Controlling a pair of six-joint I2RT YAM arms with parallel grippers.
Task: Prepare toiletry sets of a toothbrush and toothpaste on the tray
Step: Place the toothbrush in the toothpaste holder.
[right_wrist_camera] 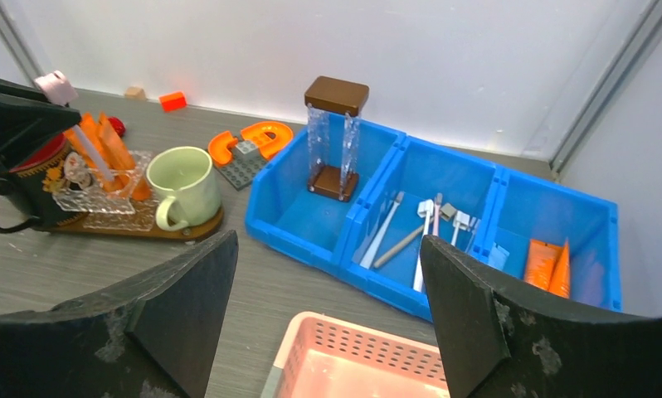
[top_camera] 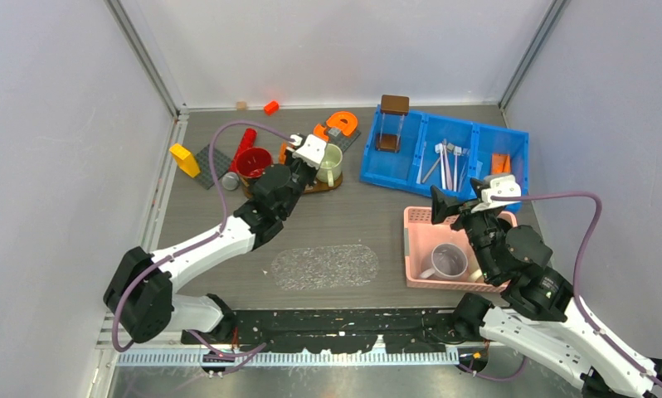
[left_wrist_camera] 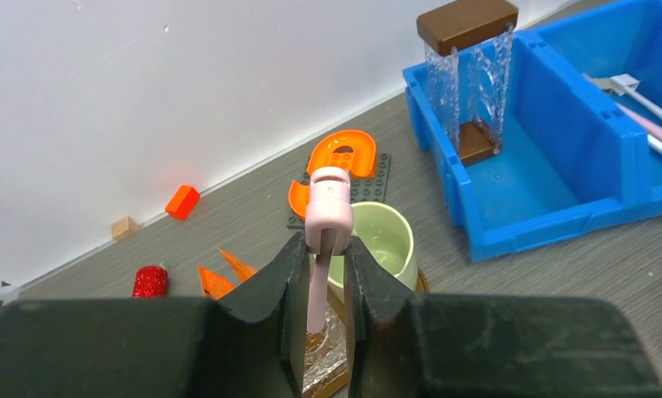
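Note:
My left gripper [left_wrist_camera: 321, 245] is shut on a pale pink toothbrush [left_wrist_camera: 328, 197], held upright with its head above the fingertips and its stem hanging down over a glass dish [right_wrist_camera: 112, 197]. The dish stands on the brown tray [right_wrist_camera: 145, 225] beside a green mug [left_wrist_camera: 377, 245] and holds orange toothpaste tubes [right_wrist_camera: 104, 141]. More toothbrushes [right_wrist_camera: 419, 232] and toothpaste tubes [right_wrist_camera: 547, 269] lie in the blue bin [top_camera: 444, 178]. My right gripper [right_wrist_camera: 328, 240] hangs open and empty over the pink basket [right_wrist_camera: 352, 356], near the bin's front wall.
A clear mug [top_camera: 448, 261] sits in the pink basket. A brown-capped hourglass-like stand [top_camera: 391, 123] fills the bin's left compartment. Near the tray are a red cup [top_camera: 253, 162], a yellow block [top_camera: 184, 159], an orange C-shaped block [top_camera: 342, 123] and an orange cube [top_camera: 270, 107].

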